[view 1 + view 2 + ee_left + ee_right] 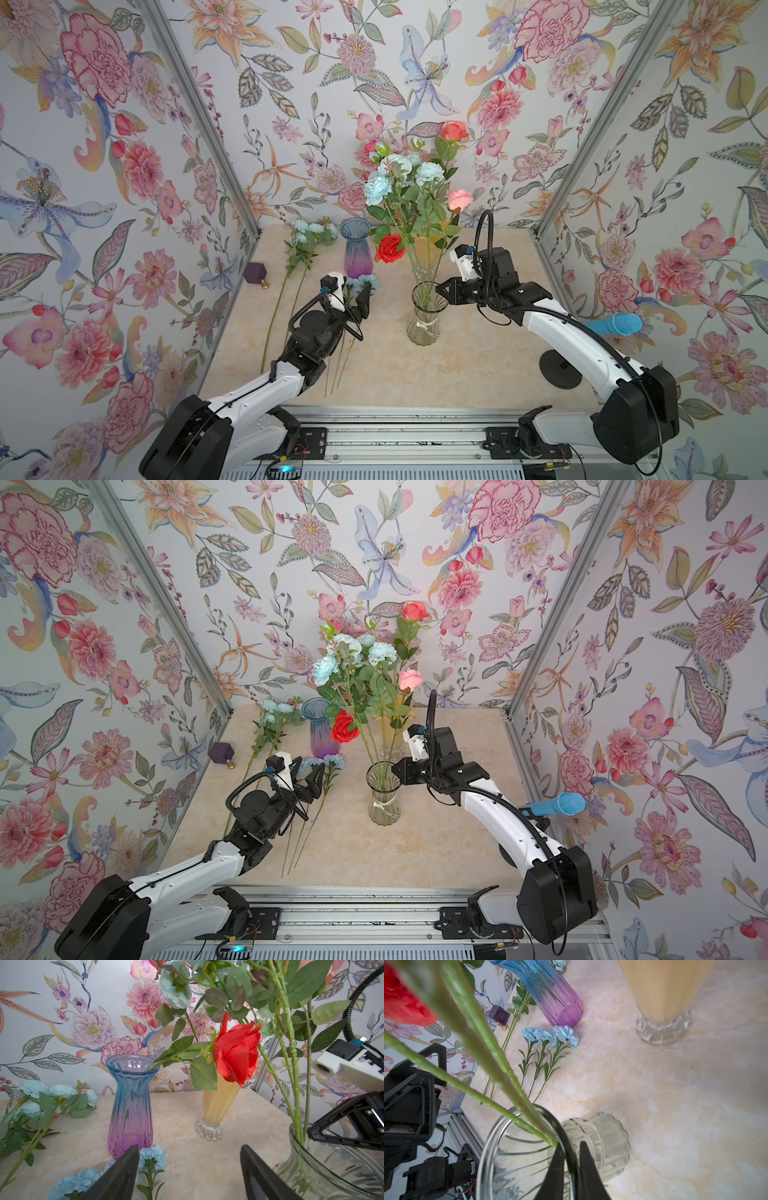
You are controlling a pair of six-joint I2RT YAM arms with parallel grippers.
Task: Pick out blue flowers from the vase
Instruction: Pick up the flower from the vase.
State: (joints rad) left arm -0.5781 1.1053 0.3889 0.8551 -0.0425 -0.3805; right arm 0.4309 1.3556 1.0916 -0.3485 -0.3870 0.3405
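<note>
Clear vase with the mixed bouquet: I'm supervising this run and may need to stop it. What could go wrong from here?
1. The right gripper pinches only the glass rim of the clear vase; top-heavy as it is, a slip could tip it.
2. The blue spray is leafed in among the red rose; pulling it may drag that out too.
3. The open left gripper is well above the blue carnations on the table but could scatter them if lowered.

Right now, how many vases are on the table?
3: clear ribbed glass vase holding the bouquet, centre; blue-to-purple ribbed glass vase, back left of it; amber fluted vase on a clear foot, behind the bouquet.
</note>
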